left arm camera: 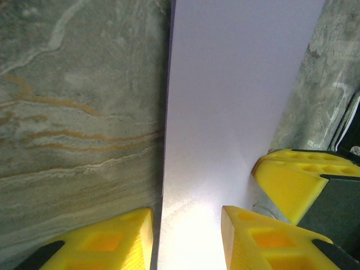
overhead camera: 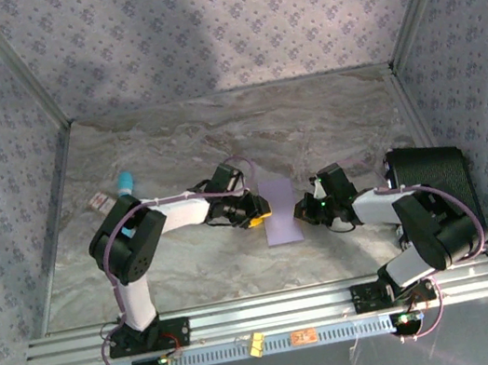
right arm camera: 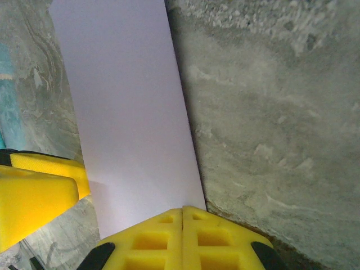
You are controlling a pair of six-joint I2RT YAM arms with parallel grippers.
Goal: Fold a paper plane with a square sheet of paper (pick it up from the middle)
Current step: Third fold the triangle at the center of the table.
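1. Lavender sheet of paper (overhead camera: pixel 280 212) lies flat on the marble table (overhead camera: pixel 172 148), mid-table between the two arms. It shows as a narrow rectangle, long side running away from the arm bases.
2. Left gripper (overhead camera: pixel 255 219) is at the paper's left long edge. Its jaws are partly apart, and the left wrist view shows that edge running into the gap.
3. Right gripper (overhead camera: pixel 304 210) is at the opposite edge. Its yellow fingers (right arm camera: pixel 183 230) are pressed together, tips meeting the paper's border; cannot tell if any paper is pinched.

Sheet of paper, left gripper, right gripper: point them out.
sheet of paper (overhead camera: pixel 279 211), top external view, middle of its surface.
left gripper (left arm camera: pixel 187 220), left wrist view, midway between fingertips.
right gripper (right arm camera: pixel 183 219), right wrist view, where fingertips meet.
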